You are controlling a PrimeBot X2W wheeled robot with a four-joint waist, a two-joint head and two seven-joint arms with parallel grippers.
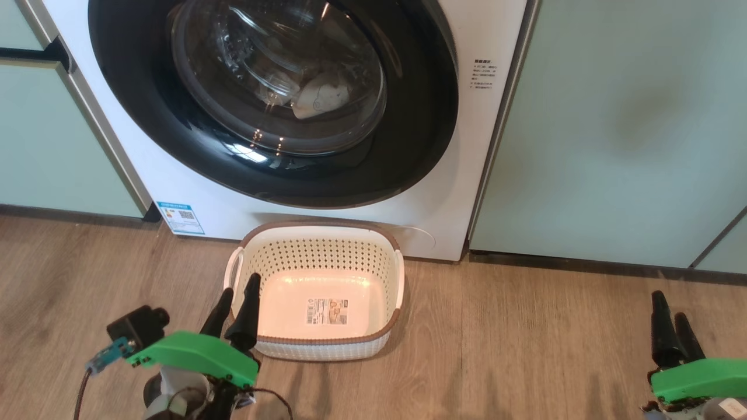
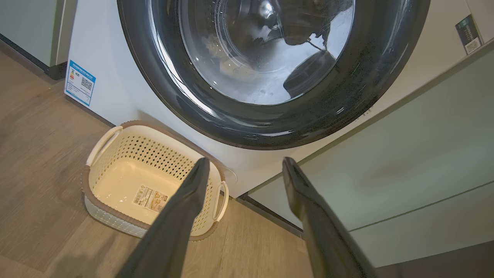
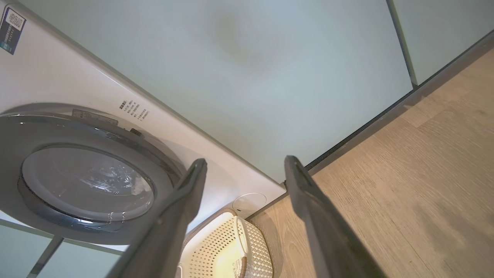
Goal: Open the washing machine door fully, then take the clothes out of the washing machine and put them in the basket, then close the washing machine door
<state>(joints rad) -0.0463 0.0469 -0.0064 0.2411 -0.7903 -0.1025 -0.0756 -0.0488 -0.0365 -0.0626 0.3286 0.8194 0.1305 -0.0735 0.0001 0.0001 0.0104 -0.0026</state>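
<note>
The white washing machine [image 1: 192, 192] stands ahead, and the washing machine door [image 1: 152, 125], with its glossy black rim and glass bowl, looks shut against its front. A pale bit of the clothes [image 1: 320, 98] shows through the glass. On the floor just below the door sits the cream basket [image 1: 320, 225], with nothing in it but a label on its bottom. My left gripper [image 1: 239, 286] hangs open at the basket's near left corner. In the left wrist view the left gripper [image 2: 246, 162] points at the door [image 2: 270, 129] and the basket [image 2: 154, 150]. Low at the right, my right gripper [image 1: 669, 306] is open over the floor, as the right wrist view also shows it [image 3: 246, 161].
Pale green cabinet panels [image 1: 613, 128] flank the machine on both sides, with a dark plinth along the floor. A blue-and-white sticker [image 1: 181, 218] marks the machine's lower left corner. Wooden floor [image 1: 525, 338] spreads between the basket and my right gripper.
</note>
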